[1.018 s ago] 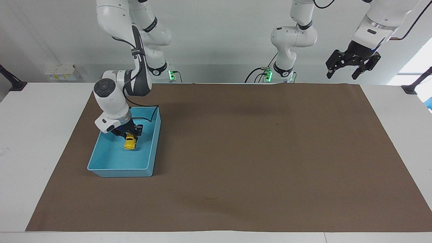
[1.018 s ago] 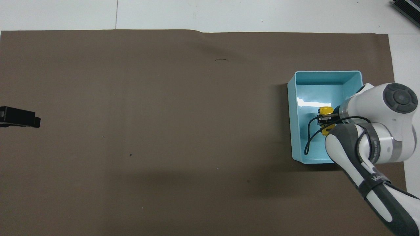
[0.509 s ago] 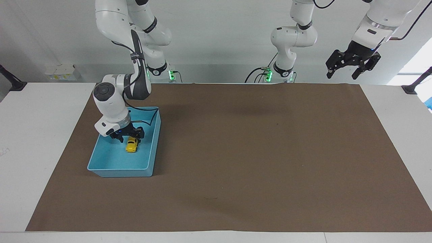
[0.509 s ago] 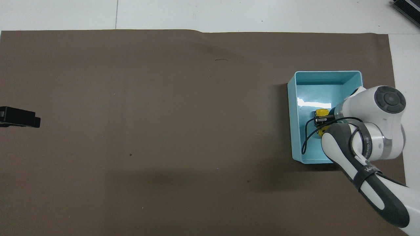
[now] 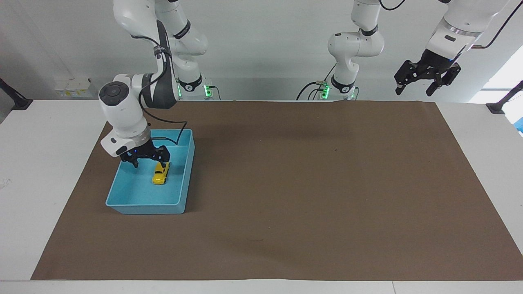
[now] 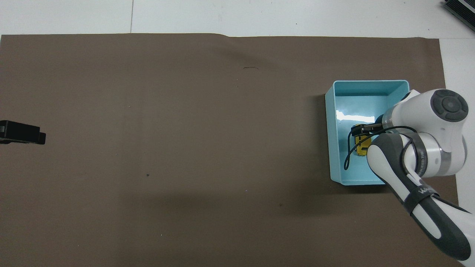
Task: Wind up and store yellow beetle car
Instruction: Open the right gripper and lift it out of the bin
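The yellow beetle car [image 5: 159, 174] rests on the floor of the light blue bin [image 5: 145, 209], near the wall facing the table's middle. Just above it, inside the bin's outline, my right gripper [image 5: 148, 162] hangs open and holds nothing. From overhead, the car [image 6: 361, 144] shows partly under the right arm's wrist, and the right gripper [image 6: 359, 130] covers its end. Up in the air at the left arm's end of the table, my left gripper [image 5: 425, 83] waits open and empty.
A brown mat [image 5: 310, 183] covers most of the white table. The bin [image 6: 371, 82] stands at the right arm's end of the mat. The left gripper's black tip [image 6: 22, 132] pokes in at the overhead view's edge.
My right gripper opened, let go of the car and rose a little. The car now lies on the bin floor. The left arm has stayed still.
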Tool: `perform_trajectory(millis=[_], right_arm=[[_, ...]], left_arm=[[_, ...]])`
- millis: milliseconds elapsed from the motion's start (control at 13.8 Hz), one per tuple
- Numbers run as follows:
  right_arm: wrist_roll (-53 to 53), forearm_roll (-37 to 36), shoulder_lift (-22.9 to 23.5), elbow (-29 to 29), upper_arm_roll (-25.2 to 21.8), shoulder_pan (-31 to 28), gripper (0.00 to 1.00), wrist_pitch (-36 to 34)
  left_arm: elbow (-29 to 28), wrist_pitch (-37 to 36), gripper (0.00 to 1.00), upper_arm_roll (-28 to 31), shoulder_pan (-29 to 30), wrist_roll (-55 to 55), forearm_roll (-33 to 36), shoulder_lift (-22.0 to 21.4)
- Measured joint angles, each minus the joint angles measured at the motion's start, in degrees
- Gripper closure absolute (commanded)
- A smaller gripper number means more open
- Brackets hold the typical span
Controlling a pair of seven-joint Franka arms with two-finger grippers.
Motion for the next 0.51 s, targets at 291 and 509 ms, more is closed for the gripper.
perform_trajectory(millis=[291,509], right_arm=[[0.0,0.0,-0.08,5.03,0.13,0.01,0.0,-5.5],[0.02,1.19,-1.66,7.08,0.76,0.04,0.0,-8.06]], left_arm=[[0.0,0.0,0.0,-0.39,0.0,0.0,0.0,0.16],[0.0,0.1,0.0,-0.38,0.0,0.0,0.02,0.4]])
